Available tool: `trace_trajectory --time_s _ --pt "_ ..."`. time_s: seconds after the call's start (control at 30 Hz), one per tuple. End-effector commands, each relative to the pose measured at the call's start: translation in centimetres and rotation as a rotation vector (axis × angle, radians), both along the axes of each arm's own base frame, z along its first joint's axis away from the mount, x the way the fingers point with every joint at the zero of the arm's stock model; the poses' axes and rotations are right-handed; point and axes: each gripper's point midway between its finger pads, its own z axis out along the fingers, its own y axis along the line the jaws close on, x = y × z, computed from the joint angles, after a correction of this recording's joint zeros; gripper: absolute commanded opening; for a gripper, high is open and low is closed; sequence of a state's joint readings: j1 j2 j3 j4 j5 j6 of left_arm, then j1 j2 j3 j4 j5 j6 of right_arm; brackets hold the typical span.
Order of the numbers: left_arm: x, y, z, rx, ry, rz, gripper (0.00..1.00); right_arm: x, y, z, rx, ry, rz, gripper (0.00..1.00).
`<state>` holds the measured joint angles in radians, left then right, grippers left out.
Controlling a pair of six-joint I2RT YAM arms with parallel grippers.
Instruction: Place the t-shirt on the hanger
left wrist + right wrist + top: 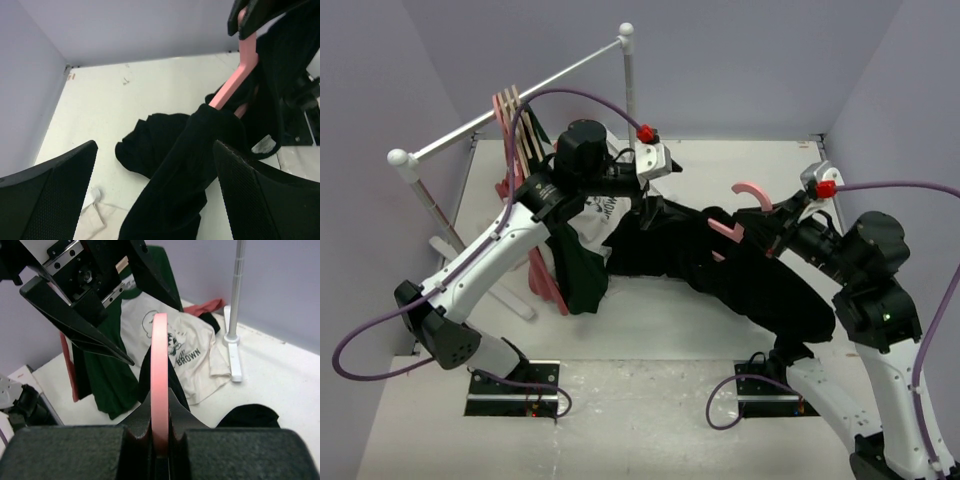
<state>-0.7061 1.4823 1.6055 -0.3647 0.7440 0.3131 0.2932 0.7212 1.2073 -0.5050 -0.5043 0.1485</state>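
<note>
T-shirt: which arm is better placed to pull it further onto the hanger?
Left. Its claw is open over the t-shirt, while the right claw is shut on the hanger.

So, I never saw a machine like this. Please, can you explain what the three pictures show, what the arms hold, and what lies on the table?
The machine is two robot arms bolted at the near edge of a white table. One picture looks down from above. The other two come from small cameras on each wrist, so each shows its own black fingers.

The right gripper is shut on the pink hanger; from its own camera you see the hanger edge-on. The black t-shirt hangs above the table and drapes over one end of that hanger. The left gripper is open, its fingers either side of the black cloth, not clamping it.

On the left stands a white rack with more hangers and a dark green garment. Beside it is a white printed shirt.
</note>
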Motion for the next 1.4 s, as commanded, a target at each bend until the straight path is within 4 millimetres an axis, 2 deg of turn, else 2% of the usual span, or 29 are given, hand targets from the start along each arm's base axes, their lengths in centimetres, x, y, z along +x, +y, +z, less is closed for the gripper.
trace_trajectory --time_s 0.0,0.07,0.1,0.17,0.23,0.3,0.37,0.4,0.43,0.5,0.53,0.6,0.63,0.7,0.77,0.8,0.83,0.9,1.0,1.07,1.17,1.3,1.37 --pt "0.8 0.4 6.0 -0.194 0.002 0.122 1.00 0.1 -1.0 5.8 0.104 -0.164 -0.074 0.00" --pt "0.8 1.8 10.3 -0.347 0.118 0.241 1.00 -1.0 -1.1 8.1 0.167 -0.256 -0.062 0.00" --pt "-0.3 2.2 12.6 -0.416 0.122 0.213 1.00 -1.7 -0.9 8.7 0.194 -0.285 -0.034 0.00" --pt "-1.9 2.6 15.0 -0.467 0.093 0.154 1.00 -2.2 -1.1 10.0 0.232 -0.335 -0.034 0.00" --pt "-3.9 3.4 18.0 -0.545 0.085 0.096 1.00 -1.8 -1.6 11.4 0.252 -0.376 -0.070 0.00" --pt "-5.5 4.0 19.5 -0.595 0.096 0.046 1.00 -1.6 -1.8 12.1 0.264 -0.392 -0.085 0.00" --pt "-7.6 3.8 19.7 -0.630 0.183 -0.058 0.99 -3.0 -2.6 13.6 0.356 -0.505 -0.093 0.00" --pt "-8.2 3.4 19.2 -0.623 0.213 -0.090 0.98 -0.8 -2.8 13.1 0.391 -0.494 -0.142 0.00" --pt "-8.8 2.3 17.9 -0.598 0.251 -0.121 0.98 1.0 -3.4 12.9 0.367 -0.407 -0.217 0.00" --pt "-9.4 1.5 16.4 -0.579 0.271 -0.116 0.98 1.0 -1.6 13.7 0.286 -0.372 -0.128 0.00" --pt "-9.9 0.7 15.6 -0.579 0.285 -0.099 0.98 0.4 -1.7 14.4 0.333 -0.417 -0.133 0.00" --pt "-9.7 -0.1 13.4 -0.562 0.304 -0.055 1.00 0.5 -3.4 15.2 0.393 -0.460 -0.221 0.00" --pt "-9.3 -0.7 11.5 -0.542 0.328 -0.017 1.00 0.7 -3.4 16.1 0.359 -0.450 -0.231 0.00" --pt "-8.6 -1.3 9.4 -0.510 0.351 0.021 1.00 1.1 -2.7 17.3 0.322 -0.417 -0.204 0.00" --pt "-6.6 -1.2 9.1 -0.515 0.357 0.132 1.00 1.2 -2.7 18.2 0.302 -0.366 -0.211 0.00" --pt "-5.1 -0.8 9.1 -0.525 0.361 0.222 1.00 2.5 -2.2 17.6 0.267 -0.317 -0.214 0.00" --pt "-4.0 -0.4 9.4 -0.531 0.350 0.286 1.00 2.9 -2.0 17.3 0.243 -0.289 -0.210 0.00" --pt "-2.0 0.6 10.7 -0.559 0.317 0.405 1.00 2.6 -2.0 16.5 0.227 -0.264 -0.207 0.00" --pt "1.7 2.5 10.3 -0.556 0.303 0.608 1.00 2.2 -2.2 15.2 0.216 -0.233 -0.212 0.00" --pt "3.3 3.0 9.9 -0.548 0.318 0.635 1.00 1.4 -2.0 14.6 0.193 -0.214 -0.183 0.00" --pt "6.6 4.4 8.0 -0.513 0.316 0.680 1.00 0.2 -2.0 14.8 0.190 -0.204 -0.159 0.00" --pt "8.3 5.3 6.0 -0.457 0.272 0.675 1.00 -1.0 -2.9 15.5 0.193 -0.203 -0.186 0.00" --pt "8.6 5.2 5.0 -0.421 0.235 0.599 0.98 -1.8 -3.2 15.9 0.186 -0.205 -0.187 0.00"
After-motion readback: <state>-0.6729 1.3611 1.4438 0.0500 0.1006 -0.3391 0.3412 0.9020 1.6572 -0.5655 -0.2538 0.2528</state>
